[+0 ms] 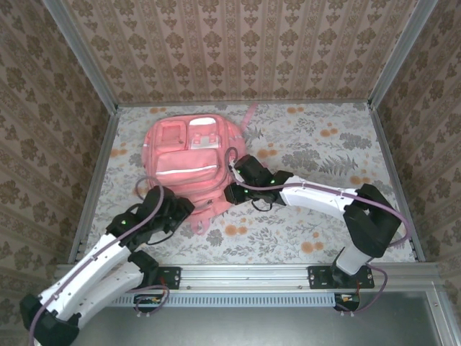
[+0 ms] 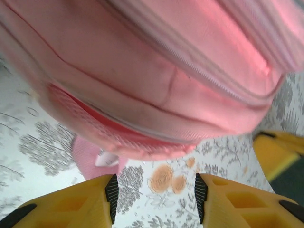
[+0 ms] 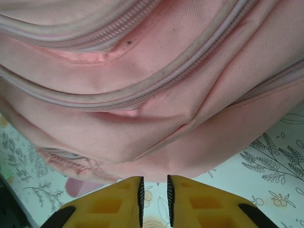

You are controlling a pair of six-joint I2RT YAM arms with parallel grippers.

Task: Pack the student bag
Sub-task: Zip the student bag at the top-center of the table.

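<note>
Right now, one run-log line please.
student bag: flat on table, pockets up | left gripper: open, empty, at bag's near edge | right gripper: slightly open, empty, at near edge

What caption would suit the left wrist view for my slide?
Left tool, jaws apart and empty, just short of the pink student bag on the floral tablecloth.

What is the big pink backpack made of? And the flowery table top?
The big soft pink backpack looks like woven fabric, matte: a fine weave grain shows, and it creases and sags. Its pale zip tracks look like plastic or nylon. The flowery table covering seems a smooth printed sheet, perhaps cloth or vinyl.
</note>
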